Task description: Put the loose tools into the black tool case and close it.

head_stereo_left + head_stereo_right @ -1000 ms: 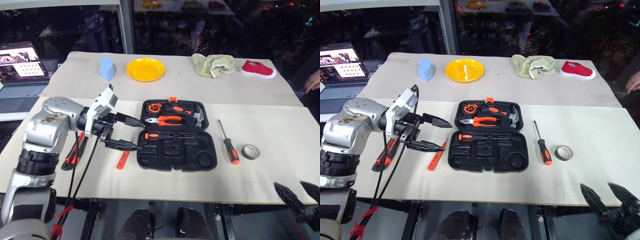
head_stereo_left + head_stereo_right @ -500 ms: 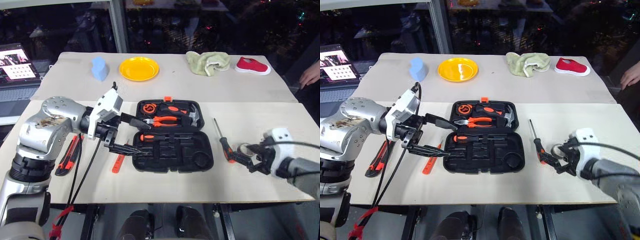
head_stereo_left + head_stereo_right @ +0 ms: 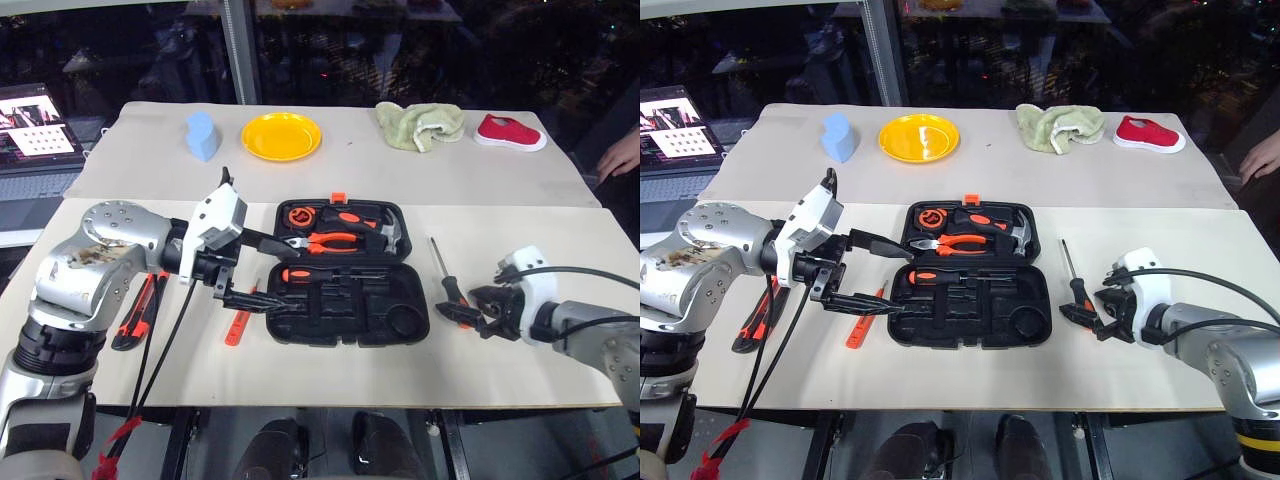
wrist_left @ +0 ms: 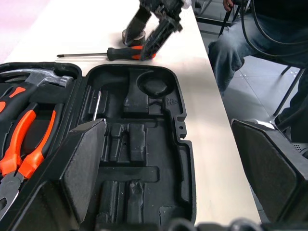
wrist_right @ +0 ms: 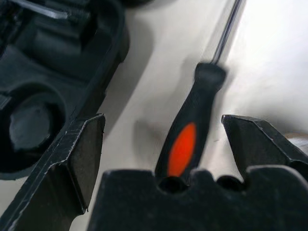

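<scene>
Lying open mid-table, black tool case holds one screwdriver; other screwdriver, utility knife, red tester still outside. Right gripper wide open, straddling handle, empty; left gripper open, empty.

The left arm is rounded silver metal, scuffed with brown marks, with dark ribbed rings lower down. A white block sits at each wrist. Black cables run along both arms, the left arm's bound near the bottom with a red tie. Each gripper has two black wedge-shaped fingers.
</scene>
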`<state>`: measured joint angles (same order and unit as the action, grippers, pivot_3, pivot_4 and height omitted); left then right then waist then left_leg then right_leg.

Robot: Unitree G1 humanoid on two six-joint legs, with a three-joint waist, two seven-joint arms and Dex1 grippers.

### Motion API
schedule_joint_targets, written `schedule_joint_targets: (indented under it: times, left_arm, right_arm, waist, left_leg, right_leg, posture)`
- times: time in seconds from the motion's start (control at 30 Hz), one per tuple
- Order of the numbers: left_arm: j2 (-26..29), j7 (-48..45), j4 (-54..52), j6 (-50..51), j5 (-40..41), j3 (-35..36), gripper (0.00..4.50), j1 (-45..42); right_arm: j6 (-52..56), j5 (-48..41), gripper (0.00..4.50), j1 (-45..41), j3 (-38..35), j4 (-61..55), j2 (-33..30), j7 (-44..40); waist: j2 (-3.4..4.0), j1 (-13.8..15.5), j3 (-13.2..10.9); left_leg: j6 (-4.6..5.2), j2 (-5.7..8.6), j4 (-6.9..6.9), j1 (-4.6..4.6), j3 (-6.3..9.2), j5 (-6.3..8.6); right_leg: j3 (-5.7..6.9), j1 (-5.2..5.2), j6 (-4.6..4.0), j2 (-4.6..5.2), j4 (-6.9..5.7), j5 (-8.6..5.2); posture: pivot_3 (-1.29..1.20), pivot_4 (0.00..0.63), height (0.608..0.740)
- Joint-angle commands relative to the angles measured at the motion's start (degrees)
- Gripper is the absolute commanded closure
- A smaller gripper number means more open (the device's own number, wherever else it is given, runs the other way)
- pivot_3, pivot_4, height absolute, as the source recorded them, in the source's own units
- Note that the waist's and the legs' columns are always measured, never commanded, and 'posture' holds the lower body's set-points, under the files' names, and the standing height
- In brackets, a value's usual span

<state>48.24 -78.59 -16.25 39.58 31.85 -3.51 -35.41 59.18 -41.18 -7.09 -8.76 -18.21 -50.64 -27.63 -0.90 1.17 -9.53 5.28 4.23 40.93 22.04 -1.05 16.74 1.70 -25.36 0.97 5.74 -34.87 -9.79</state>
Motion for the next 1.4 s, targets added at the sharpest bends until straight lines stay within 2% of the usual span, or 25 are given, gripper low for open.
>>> schedule_joint_targets:
  times: [0.03, 0.07, 0.1, 0.13, 0.23, 0.37, 0.43, 0.57, 0.7, 0.87, 0.97, 1.07, 1.23, 1.4]
  left_arm:
    - [0.7, 0.2, -1.3, -1.3, 1.0, 1.2, 0.04, -1.1]
    - [0.7, 0.2, -1.1, -1.3, 1.0, 1.1, 0.04, -1.3]
    - [0.6, 0.2, -1.1, -1.4, 1.0, 1.0, 0.0, -1.5]
    - [0.6, 0.2, -1.0, -1.4, 1.0, 1.0, 0.0, -1.6]
    - [0.4, 0.2, -0.5, -1.7, 1.0, 0.7, 0.0, -2.1]
    - [-0.1, 0.2, 0.8, -2.4, 0.3, 0.1, 0.0, -2.9]
    - [-0.6, 0.1, 1.7, -3.0, -0.1, -0.3, 0.0, -3.7]
    - [-0.5, -0.3, 3.1, -3.8, -0.4, -0.5, 0.0, -4.4]
    - [-0.1, -1.0, 4.8, -4.9, -1.0, -0.7, 0.0, -5.2]
    - [0.4, -2.6, 7.1, -6.0, -1.9, -1.5, 0.0, -6.8]
    - [3.0, -5.7, 7.1, -6.5, -2.3, -2.0, 0.0, -6.0]
    - [6.3, -8.4, 6.5, -7.3, -3.2, -1.9, 0.0, -4.1]
    - [10.3, -10.0, 4.3, -8.1, -2.9, -1.1, 0.0, -0.5]
    - [12.2, -8.8, 1.3, -7.2, -1.8, 1.0, 0.0, 3.1]
  right_arm:
    - [-1.0, 2.6, 0.0, -2.3, 1.1, 2.6, 2.1, -0.2]
    - [-0.9, 3.0, 0.0, -2.6, 1.3, 3.4, 2.8, 0.0]
    - [-0.7, 3.3, 0.5, -2.9, 1.3, 3.8, 3.4, 0.1]
    - [-0.5, 3.6, 0.67, -3.1, 1.3, 4.0, 3.8, 0.1]
    - [-0.3, 3.9, 1.61, -3.0, 0.6, 3.4, 4.7, -0.4]
    - [0.8, 3.7, 3.1, -2.6, -1.3, 1.9, 5.1, -0.1]
    - [3.0, 1.7, 3.49, -2.5, -5.8, 0.3, 5.6, 1.2]
    - [8.0, -3.4, 3.49, -4.8, -12.9, -2.0, 7.1, 2.8]
    - [7.6, -6.1, 3.49, -11.5, -13.7, -2.1, 4.9, -0.1]
    - [-5.7, 0.7, 3.49, -17.0, 1.0, -3.7, -2.1, -17.1]
    - [-19.1, 10.7, 3.49, -21.2, 12.5, -0.7, -3.3, -26.3]
    - [-30.0, 18.4, 3.49, -24.8, 20.9, 3.5, -3.0, -34.6]
    - [-39.4, 26.2, 3.49, -30.4, 28.4, 12.8, -0.3, -42.7]
    - [-45.1, 30.4, 3.49, -33.4, 30.7, 19.2, 2.7, -46.8]
  waist:
    - [0.0, -0.1, 0.0]
    - [0.0, -0.2, 0.0]
    - [-0.01, -0.3, 0.0]
    - [-0.01, -0.3, 0.0]
    - [-0.01, -0.4, 0.0]
    - [-0.01, -0.5, 0.0]
    - [-0.01, -0.4, 0.0]
    - [-0.01, -0.4, 0.0]
    - [0.0, -0.7, 0.0]
    - [0.0, -0.6, 0.0]
    - [-0.02, -0.9, 0.0]
    - [-0.06, -1.1, -0.1]
    - [-0.09, -1.1, -0.1]
    - [-0.1, -0.9, -0.1]
  left_leg:
    - [-0.01, 0.0, 0.01, -0.02, 0.0, -0.01]
    - [-0.02, 0.0, 0.01, -0.04, 0.0, -0.02]
    - [-0.03, 0.0, 0.01, -0.04, 0.0, -0.02]
    - [-0.05, 0.0, 0.01, -0.09, 0.01, -0.03]
    - [-0.07, 0.0, 0.0, -0.16, 0.01, -0.04]
    - [-0.1, -0.02, -0.01, -0.18, 0.01, -0.06]
    - [-0.1, -0.02, -0.02, -0.17, 0.01, -0.06]
    - [-0.1, -0.02, -0.01, -0.05, 0.01, -0.06]
    - [-0.1, -0.02, -0.02, -0.06, -0.02, -0.05]
    - [-0.11, -0.06, -0.08, -0.03, -0.06, -0.07]
    - [-0.08, -0.07, -0.06, -0.02, -0.13, -0.05]
    - [-0.02, -0.06, -0.03, 0.08, -0.38, -0.03]
    - [-0.02, -0.06, 0.05, 0.37, -0.57, -0.03]
    - [-0.03, -0.06, 0.02, 0.41, -0.53, -0.03]
  right_leg:
    - [0.0, 0.01, -0.01, -0.02, 0.0, 0.01]
    - [-0.02, 0.02, -0.01, -0.03, 0.01, 0.03]
    - [-0.02, 0.02, -0.02, -0.06, 0.0, 0.03]
    - [-0.03, 0.05, -0.04, -0.08, 0.0, 0.04]
    - [-0.06, 0.1, -0.04, -0.11, -0.01, 0.06]
    - [-0.08, 0.08, -0.06, -0.18, -0.04, 0.07]
    - [-0.08, 0.06, -0.07, -0.21, -0.04, 0.07]
    - [-0.09, -0.02, -0.07, -0.19, -0.04, 0.08]
    - [-0.14, -0.06, -0.07, -0.2, -0.04, 0.09]
    - [-0.12, -0.16, -0.14, -0.38, -0.06, 0.12]
    - [-0.1, -0.15, -0.12, -0.46, -0.03, 0.11]
    - [-0.09, -0.37, -0.06, -0.45, -0.06, 0.15]
    - [-0.08, -0.77, -0.02, -0.41, -0.09, 0.2]
    - [-0.1, -0.82, -0.03, -0.36, -0.08, 0.2]
  posture:
    - [0.0, 0.15, 0.74]
    - [0.0, 0.15, 0.74]
    - [0.0, 0.15, 0.74]
    - [0.0, 0.15, 0.74]
    - [0.0, 0.15, 0.74]
    - [0.0, 0.15, 0.74]
    - [0.0, 0.15, 0.74]
    - [0.0, 0.15, 0.74]
    - [0.0, 0.15, 0.74]
    - [0.0, 0.15, 0.74]
    - [0.0, 0.15, 0.74]
    - [0.0, 0.15, 0.74]
    - [0.0, 0.15, 0.74]
    - [0.0, 0.15, 0.74]
